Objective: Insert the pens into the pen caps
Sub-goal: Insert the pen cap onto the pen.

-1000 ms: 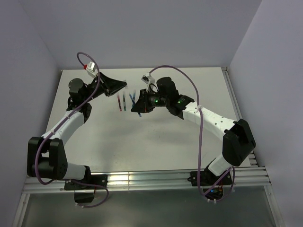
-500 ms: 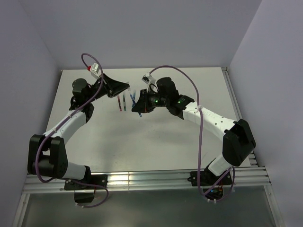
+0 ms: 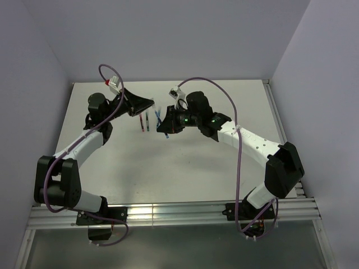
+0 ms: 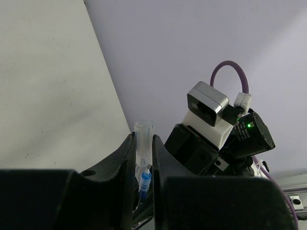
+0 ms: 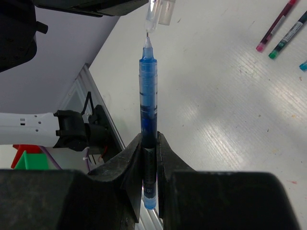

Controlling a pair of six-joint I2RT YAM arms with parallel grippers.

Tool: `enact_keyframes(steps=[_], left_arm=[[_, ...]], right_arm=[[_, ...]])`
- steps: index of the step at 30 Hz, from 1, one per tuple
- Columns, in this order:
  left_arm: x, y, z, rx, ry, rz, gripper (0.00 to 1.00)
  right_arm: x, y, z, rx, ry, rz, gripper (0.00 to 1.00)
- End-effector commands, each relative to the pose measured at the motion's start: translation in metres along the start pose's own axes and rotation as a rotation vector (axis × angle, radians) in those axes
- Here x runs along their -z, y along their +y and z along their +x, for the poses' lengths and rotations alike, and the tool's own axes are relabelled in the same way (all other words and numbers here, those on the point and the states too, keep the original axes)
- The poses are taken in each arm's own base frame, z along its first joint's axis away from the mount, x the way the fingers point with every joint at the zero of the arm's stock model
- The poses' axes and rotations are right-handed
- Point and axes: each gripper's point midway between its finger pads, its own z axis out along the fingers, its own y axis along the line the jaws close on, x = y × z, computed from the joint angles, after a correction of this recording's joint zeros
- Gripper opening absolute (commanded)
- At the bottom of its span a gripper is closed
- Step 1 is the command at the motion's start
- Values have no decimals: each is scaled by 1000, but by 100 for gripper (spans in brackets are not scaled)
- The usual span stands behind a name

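My left gripper (image 4: 143, 143) is shut on a clear pen cap (image 4: 143, 136) that sticks out past its fingertips. My right gripper (image 5: 149, 143) is shut on a blue pen (image 5: 147, 96) and holds it by the rear half, with the white tip pointing at the cap. In the right wrist view the tip sits just below the mouth of the cap (image 5: 160, 10), slightly to its left. In the top view the two grippers, left (image 3: 151, 103) and right (image 3: 160, 121), meet above the far middle of the table. The blue pen's tip (image 4: 144, 178) shows between my left fingers.
Three more pens lie on the table under the grippers: a red one (image 3: 141, 122), a dark green one (image 3: 147, 120) and a blue one (image 3: 157, 116). The red pen (image 5: 276, 25) and the green pen (image 5: 290, 33) also show in the right wrist view. The walls are close behind.
My left gripper has shifted slightly to the right with the cap, closer to the right gripper. The right arm has barely moved.
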Motion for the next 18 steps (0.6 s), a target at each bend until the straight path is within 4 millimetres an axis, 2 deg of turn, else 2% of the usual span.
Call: enact_keyframes(steps=[1,18], left_arm=[[-3,-16,0,-54,6,51,0],[-4,-22,7,-60,26,62,0]], right_arm=[[12,23,-28,69,-79,-37,0],[16,13,-31,46,-97,-11,0]])
